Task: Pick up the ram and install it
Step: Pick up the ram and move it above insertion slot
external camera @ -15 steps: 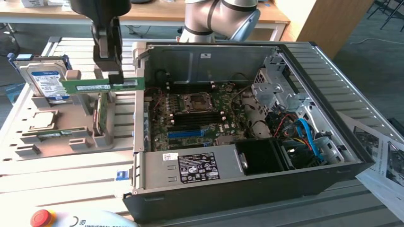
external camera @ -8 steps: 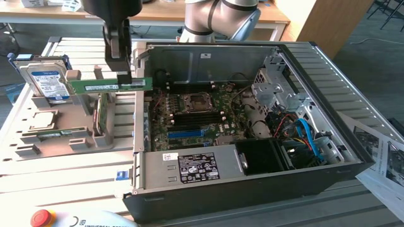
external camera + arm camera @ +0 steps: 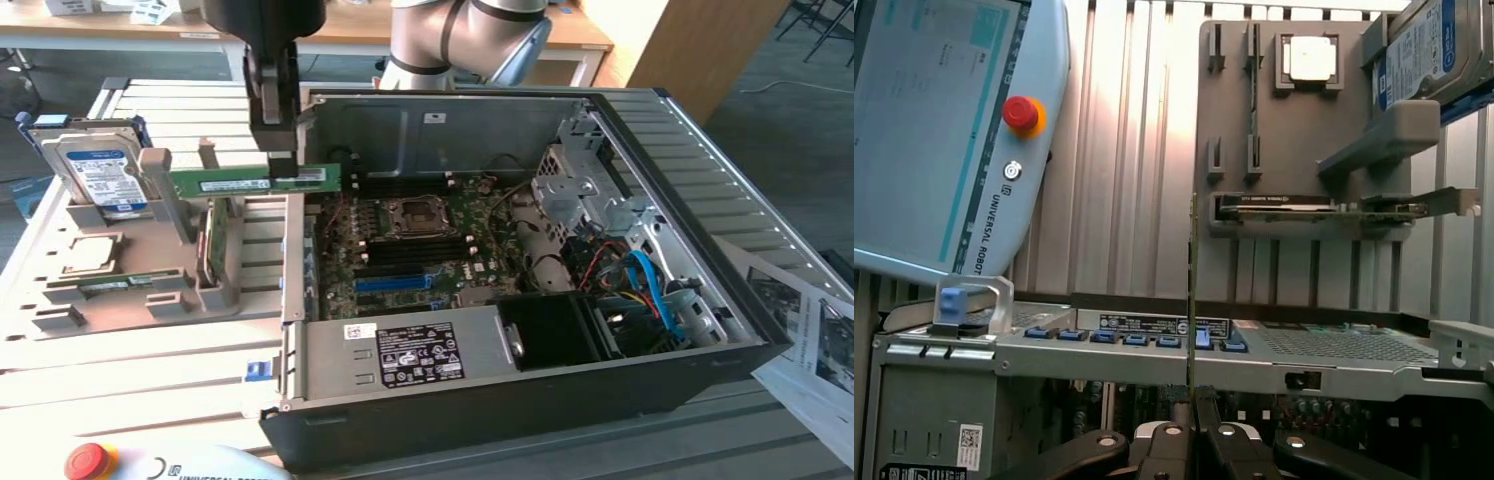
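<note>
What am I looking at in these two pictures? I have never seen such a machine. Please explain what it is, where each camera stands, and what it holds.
This is a robot arm working at an open computer case. One picture comes from a camera standing off the arm. The other comes from a camera on the arm's wrist, looking along its gripper.

The gripper is shut on the ram, a thin green memory stick. In the wrist view you see it edge-on, as a thin line. It hangs in the air near the case's side wall, not yet in the motherboard.

On the slatted table, a gray holder keeps other parts, such as a hard drive and a wider green card. The tablet with the red button is the robot's control panel.
</note>
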Controlling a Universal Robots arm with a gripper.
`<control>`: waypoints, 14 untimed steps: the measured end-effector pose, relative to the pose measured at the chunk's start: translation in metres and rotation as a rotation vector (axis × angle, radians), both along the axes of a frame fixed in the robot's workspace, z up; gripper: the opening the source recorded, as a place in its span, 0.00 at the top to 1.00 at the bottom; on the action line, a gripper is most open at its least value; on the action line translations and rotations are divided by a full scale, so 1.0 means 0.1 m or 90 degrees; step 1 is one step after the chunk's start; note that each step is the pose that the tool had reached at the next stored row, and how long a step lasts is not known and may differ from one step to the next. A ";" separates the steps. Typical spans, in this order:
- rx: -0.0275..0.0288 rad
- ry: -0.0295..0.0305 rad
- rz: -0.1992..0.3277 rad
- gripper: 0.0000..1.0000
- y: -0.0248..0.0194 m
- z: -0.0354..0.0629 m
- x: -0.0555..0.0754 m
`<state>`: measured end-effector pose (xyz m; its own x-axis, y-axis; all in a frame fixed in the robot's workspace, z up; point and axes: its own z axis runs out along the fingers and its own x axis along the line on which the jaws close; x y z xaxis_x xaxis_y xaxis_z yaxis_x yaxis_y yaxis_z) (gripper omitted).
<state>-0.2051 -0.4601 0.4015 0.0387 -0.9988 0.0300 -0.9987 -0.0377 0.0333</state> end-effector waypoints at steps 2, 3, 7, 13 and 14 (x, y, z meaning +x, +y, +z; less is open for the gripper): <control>0.0000 0.0002 0.000 0.88 -0.002 0.000 0.04; 0.0000 0.0003 0.000 0.88 -0.004 0.000 0.06; 0.0000 0.0008 0.000 0.88 -0.008 0.000 0.14; 0.0000 0.0015 0.000 0.88 -0.016 0.001 0.27; 0.0000 0.0016 0.000 0.88 -0.018 0.000 0.29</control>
